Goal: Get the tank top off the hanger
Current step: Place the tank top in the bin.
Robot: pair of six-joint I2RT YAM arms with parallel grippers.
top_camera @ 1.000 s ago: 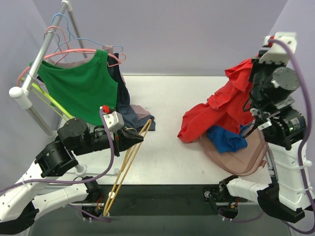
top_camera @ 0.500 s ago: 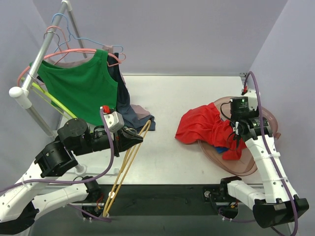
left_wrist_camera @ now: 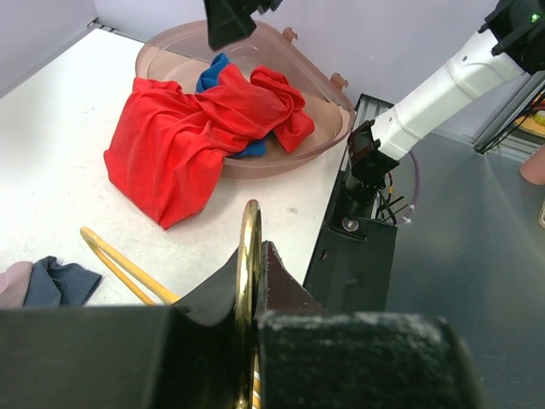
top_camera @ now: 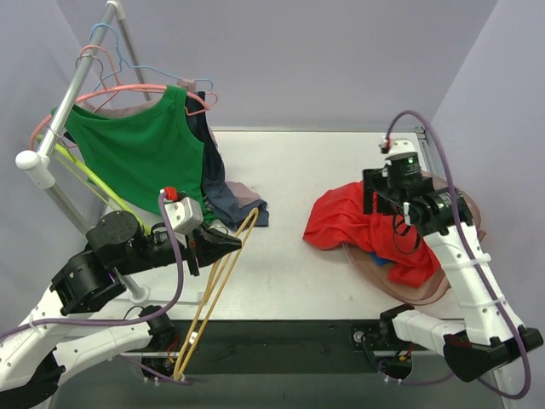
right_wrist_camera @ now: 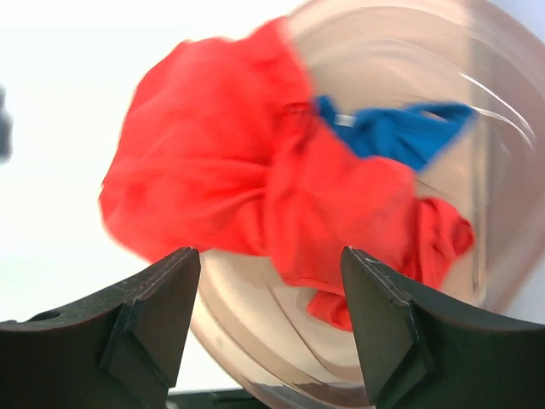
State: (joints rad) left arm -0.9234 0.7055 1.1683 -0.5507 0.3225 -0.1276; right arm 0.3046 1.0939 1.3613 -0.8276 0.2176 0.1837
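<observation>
One red tank top (top_camera: 341, 223) lies under the wide-open, empty right gripper (right_wrist_camera: 270, 290); left gripper (top_camera: 223, 245) clamps the hanger (top_camera: 217, 285).

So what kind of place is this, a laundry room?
Probably a robot test booth, not a home. Two robot arms are bolted to a table, plain purple walls close it in, and a clothes rack and tub look like practice props.

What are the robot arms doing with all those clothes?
The left hand is shut on a bare yellow hanger. The right hand hangs open above a red top that lies half in a pink tub, half on the table. A green top hangs on the rack.
</observation>
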